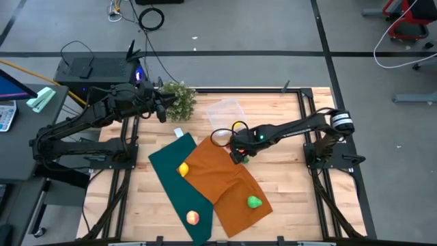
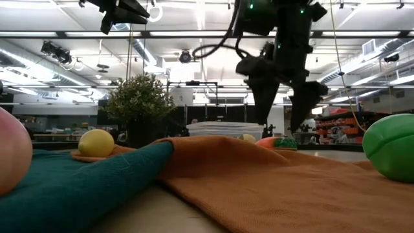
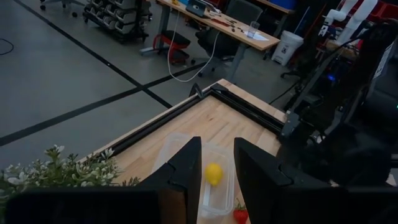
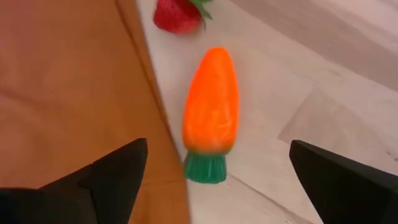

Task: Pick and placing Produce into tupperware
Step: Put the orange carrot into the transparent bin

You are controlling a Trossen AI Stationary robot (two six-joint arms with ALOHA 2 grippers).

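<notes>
- The high view looks straight down from well above, taking in the whole counter (image 1: 287, 184), both arms and the floor around.
- The low view sits at counter height, level across the orange cloth (image 2: 259, 181) into the room, very near the cloths.
- The left wrist view looks from high up, obliquely down past its own fingers (image 3: 186, 171) at the tupperware (image 3: 214, 193) and counter corner, shared with the high view.
- The right wrist view hangs close above the carrot (image 4: 211, 115), facing down; the low view shares it.

Robotics lab, concrete floor (image 1: 273, 31), cluttered workbench (image 3: 217, 22), ceiling strip lights (image 2: 194, 33)
</notes>
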